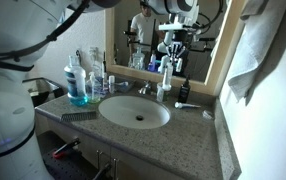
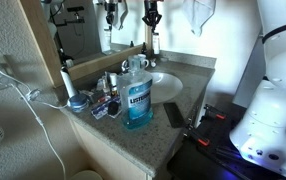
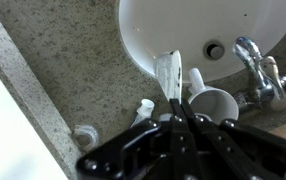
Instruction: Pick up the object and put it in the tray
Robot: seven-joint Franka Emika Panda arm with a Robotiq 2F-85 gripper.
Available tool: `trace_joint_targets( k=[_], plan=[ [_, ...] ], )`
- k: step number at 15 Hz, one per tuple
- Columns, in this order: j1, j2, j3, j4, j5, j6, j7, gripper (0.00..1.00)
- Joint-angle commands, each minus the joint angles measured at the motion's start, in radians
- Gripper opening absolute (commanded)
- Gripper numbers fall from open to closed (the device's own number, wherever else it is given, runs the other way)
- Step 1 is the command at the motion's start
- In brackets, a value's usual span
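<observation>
The slim white bottle sticks out from between my fingertips in the wrist view, over the rim of the white sink basin. Its cap is below the fingers. My gripper is shut on the bottle's top. In both exterior views the gripper hangs over the faucet side of the sink, with the bottle below it beside the faucet. A dark tray lies at the far end of the counter, past the blue-liquid bottle.
A white cup, a tube and a small white cap lie on the speckled counter near the faucet. The blue-liquid bottle, smaller bottles, a toothbrush charger and a comb crowd the other end. A mirror stands behind the sink.
</observation>
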Motion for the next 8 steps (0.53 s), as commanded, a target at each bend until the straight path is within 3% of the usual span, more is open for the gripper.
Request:
trace_joint_targets(
  k=[1, 8],
  plan=[
    [0.065, -0.065, 0.009, 0.020, -0.042, -0.073, 0.041, 0.01],
    [0.205, -0.073, 0.055, 0.030, -0.058, -0.023, 0.056, 0.01]
  ],
)
